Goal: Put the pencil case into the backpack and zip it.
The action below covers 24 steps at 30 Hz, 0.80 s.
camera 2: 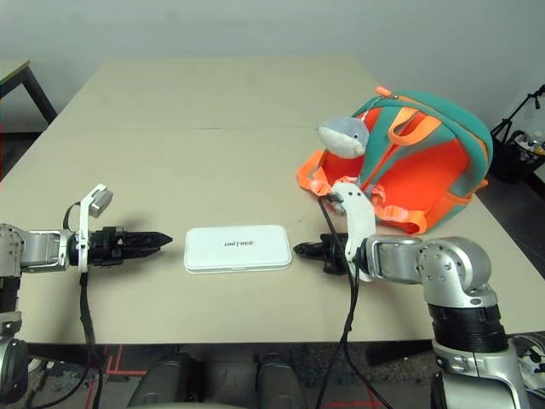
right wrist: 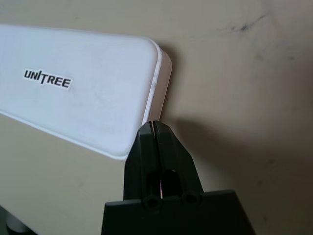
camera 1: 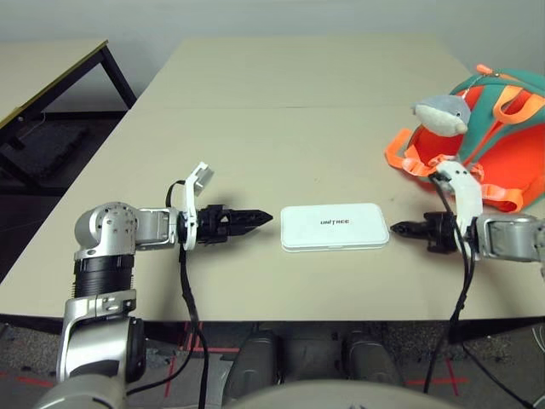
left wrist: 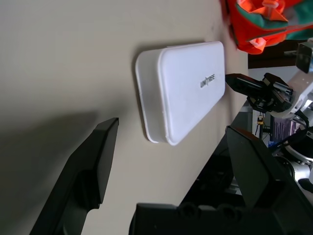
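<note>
Pencil case [camera 1: 335, 227] lies flat on the table [camera 1: 281, 102], lid side up, near the front edge and roughly centred btwn the two arms. Its long axis runs left-right across the robot's front; the "UNITREE" lettering reads upright from the robot's side, so the case's short ends face the grippers. Left gripper [camera 1: 255, 219] is low over the table just beside the case's left end, tips pointing at it, not touching; the left wrist view shows its two fingers [left wrist: 83, 176] spread apart w/ nothing btwn them. Right gripper [camera 1: 400, 227] points at the case's right end, tip at or just shy of the edge; fingers [right wrist: 154, 147] pressed together, holding nothing. Backpack [camera 2: 430, 153] sits upright at the table's right side behind the right arm, well apart from the case, grey dolphin charm [camera 2: 345, 134] on its front.
</note>
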Available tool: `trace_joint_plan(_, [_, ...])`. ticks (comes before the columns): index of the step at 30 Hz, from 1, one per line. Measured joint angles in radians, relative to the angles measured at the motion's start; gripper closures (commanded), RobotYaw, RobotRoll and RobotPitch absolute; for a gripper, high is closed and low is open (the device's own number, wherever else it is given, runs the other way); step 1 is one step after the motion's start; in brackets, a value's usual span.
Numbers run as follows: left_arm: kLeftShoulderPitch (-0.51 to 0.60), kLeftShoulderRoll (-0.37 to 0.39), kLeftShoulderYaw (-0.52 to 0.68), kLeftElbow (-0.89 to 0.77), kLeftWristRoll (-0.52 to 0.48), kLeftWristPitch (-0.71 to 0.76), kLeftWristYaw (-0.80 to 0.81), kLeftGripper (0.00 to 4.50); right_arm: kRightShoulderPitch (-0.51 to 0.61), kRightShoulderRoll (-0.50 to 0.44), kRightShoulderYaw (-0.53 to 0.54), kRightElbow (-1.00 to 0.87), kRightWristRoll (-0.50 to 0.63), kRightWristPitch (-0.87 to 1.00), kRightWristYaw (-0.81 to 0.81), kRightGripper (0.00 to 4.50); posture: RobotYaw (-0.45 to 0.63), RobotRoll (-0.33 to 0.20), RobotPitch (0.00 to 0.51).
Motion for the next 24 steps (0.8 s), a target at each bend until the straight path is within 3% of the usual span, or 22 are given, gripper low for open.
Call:
trace_joint_plan(10, [-0.024,-0.066,-0.060,0.061,0.063,-0.027,-0.046,0.00,-0.032,0.084,0.031,-0.027,-0.103,-0.001,0.018,4.47,0.05,0.000,0.042])
trace_joint_plan(24, [-0.020,-0.105,-0.059,0.086,0.111,-0.048,-0.082,0.00,-0.077,0.182,0.072,-0.052,-0.152,0.022,0.067,4.47,0.06,0.000,0.041])
